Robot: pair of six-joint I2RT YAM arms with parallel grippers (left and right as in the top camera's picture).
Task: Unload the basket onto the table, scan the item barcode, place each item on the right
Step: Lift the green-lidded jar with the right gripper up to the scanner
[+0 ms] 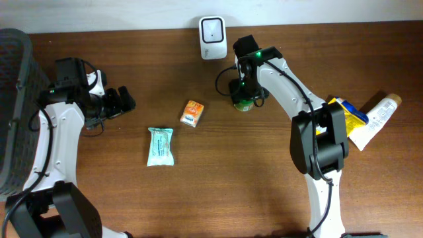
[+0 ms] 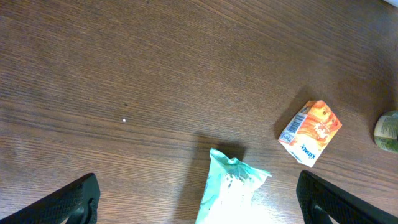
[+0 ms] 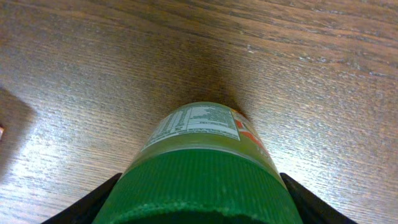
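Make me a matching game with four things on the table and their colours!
Things:
1. scanner
2. jar
3. carton
4. pouch

Colours:
A. orange
B. pale teal
C. white
D. green

Pairs: 1-C, 2-D, 3-A, 4-B

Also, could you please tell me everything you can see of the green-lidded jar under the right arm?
The jar stands upright on the wooden table. It has a dark green ribbed lid, plastic by the look of it, and a yellowish-green body with a white printed label edged in orange-red. The right hand is over it, with fingers on either side of the lid; I cannot tell whether they press it.
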